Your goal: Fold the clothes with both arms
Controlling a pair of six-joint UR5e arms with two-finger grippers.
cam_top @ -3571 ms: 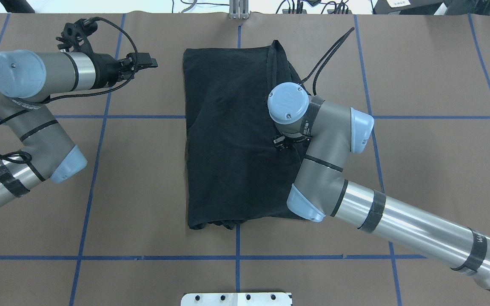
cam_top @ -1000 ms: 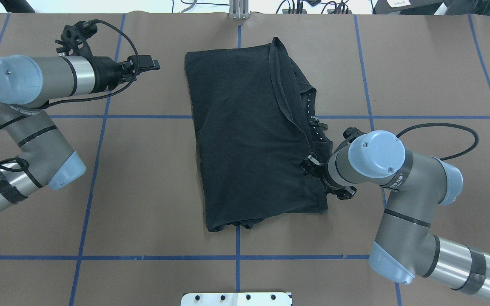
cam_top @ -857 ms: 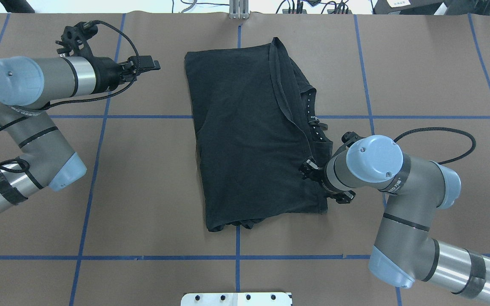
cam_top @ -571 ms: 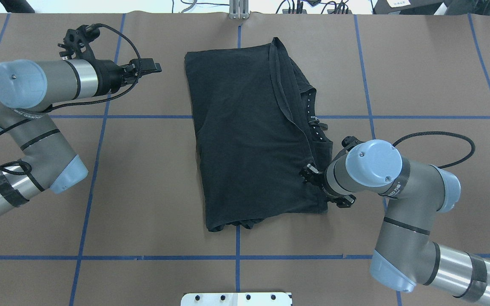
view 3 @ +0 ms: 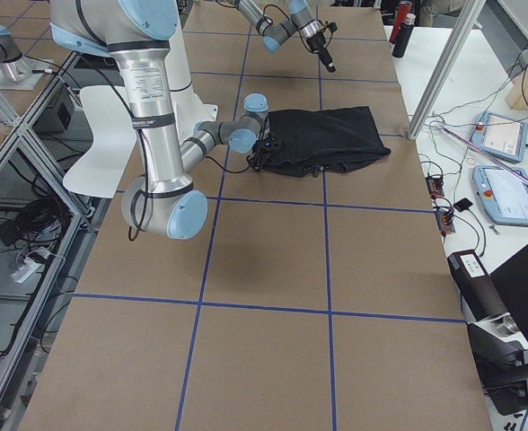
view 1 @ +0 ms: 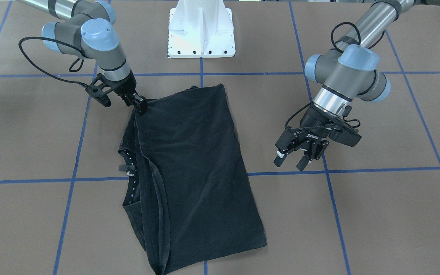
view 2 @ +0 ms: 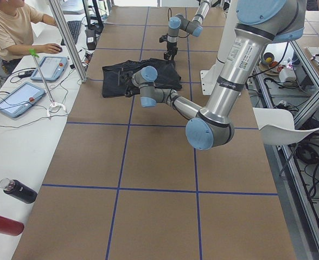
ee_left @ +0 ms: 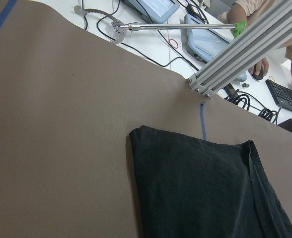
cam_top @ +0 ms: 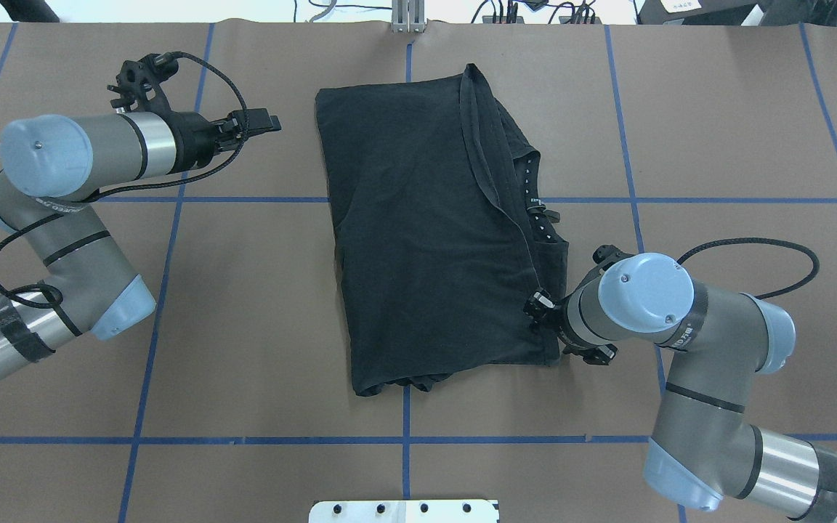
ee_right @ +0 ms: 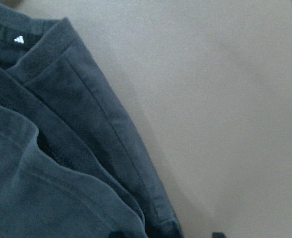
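Observation:
The black T-shirt lies folded in a long rectangle at the table's middle, plain side up, its collar layers showing along its right edge. My right gripper sits low at that edge near the robot-side corner. In the right wrist view its two tips stand apart, open, astride the hem. My left gripper hovers open and empty beside the shirt's far left corner. The left wrist view shows that corner of the shirt.
The white mounting pedestal stands at the robot-side edge. An aluminium post rises at the far edge. A person, tablets and bottles are on the side bench. Blue tape lines grid the brown table.
The right arm swung off the shirt's top to its right edge, and the shirt shifted and skewed rightward. Lately the right gripper crept slightly toward the robot; the left gripper edged toward the shirt.

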